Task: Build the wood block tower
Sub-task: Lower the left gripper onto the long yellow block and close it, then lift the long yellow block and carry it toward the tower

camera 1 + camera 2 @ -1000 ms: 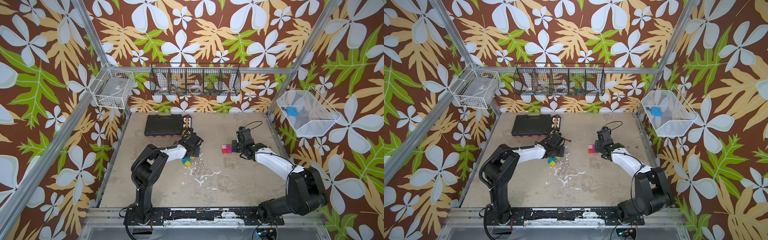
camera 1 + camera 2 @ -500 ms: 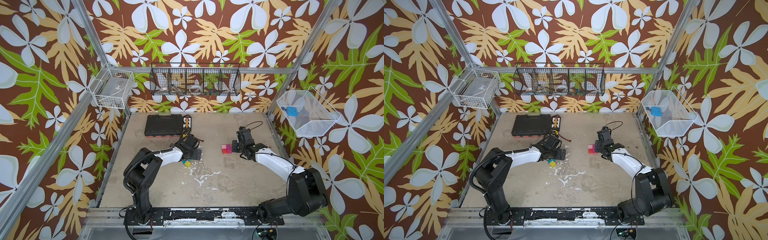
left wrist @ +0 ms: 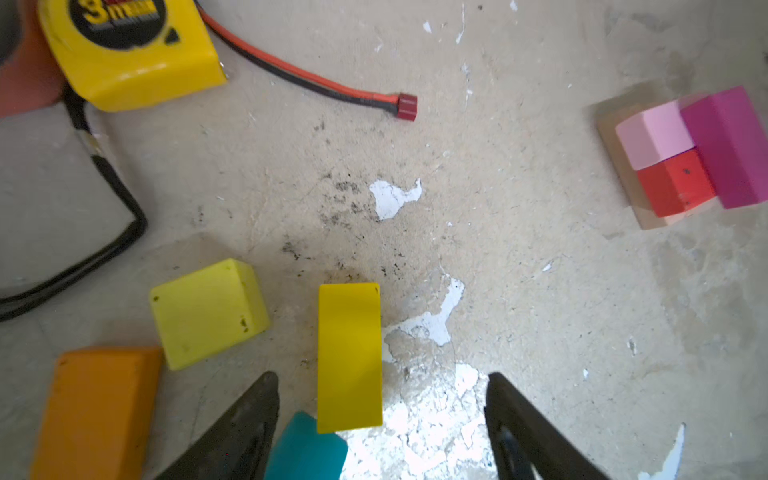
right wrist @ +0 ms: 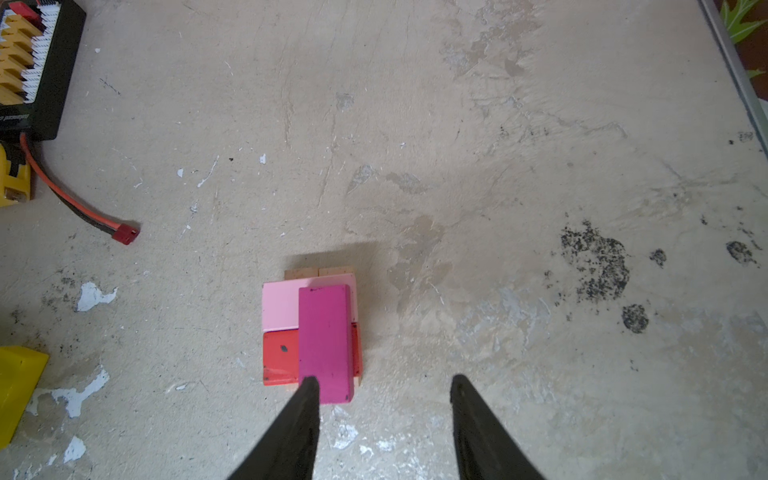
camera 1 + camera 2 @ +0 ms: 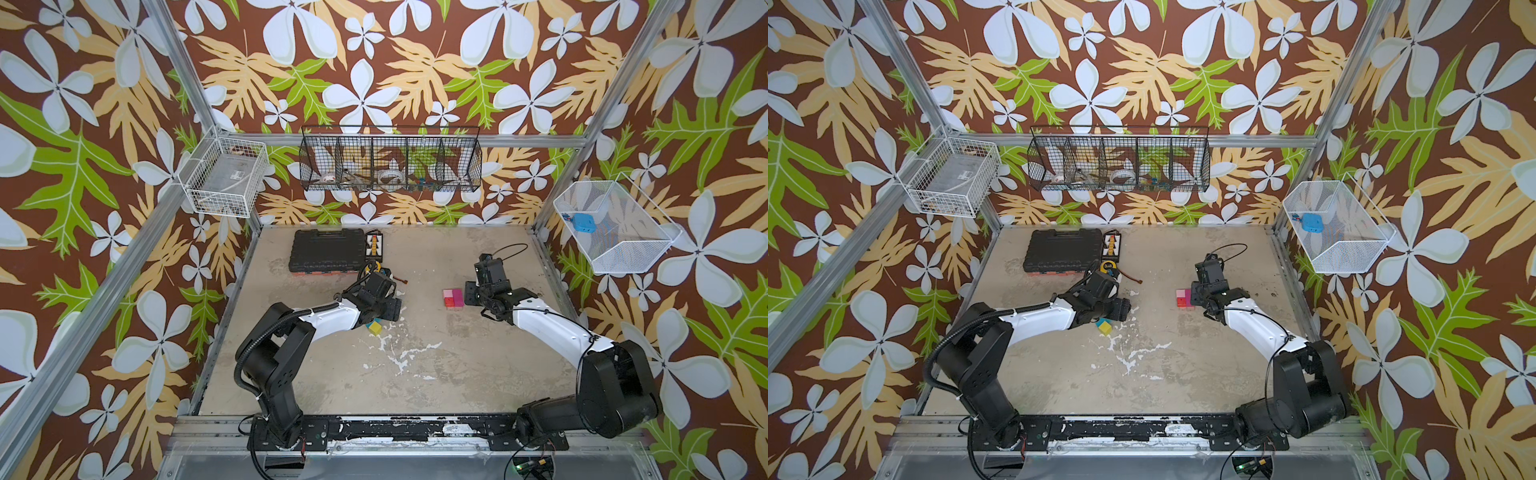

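Observation:
The tower is a magenta brick lying on a pink brick and a red brick, over tan planks. My right gripper is open just beside it, one fingertip overlapping the magenta brick's near end. My left gripper is open, with a yellow brick untouched between its jaws, closer to one finger. Loose beside it lie a teal wedge, a yellow cube and an orange brick.
A yellow tape measure and a red-black cable with a red plug lie near the loose blocks. A black tool case and a connector board sit at the back left. Wire baskets hang on the walls.
My left jaws have spread apart from part open, and the left arm has risen a little and shifted over the loose blocks. The right arm has hardly moved.

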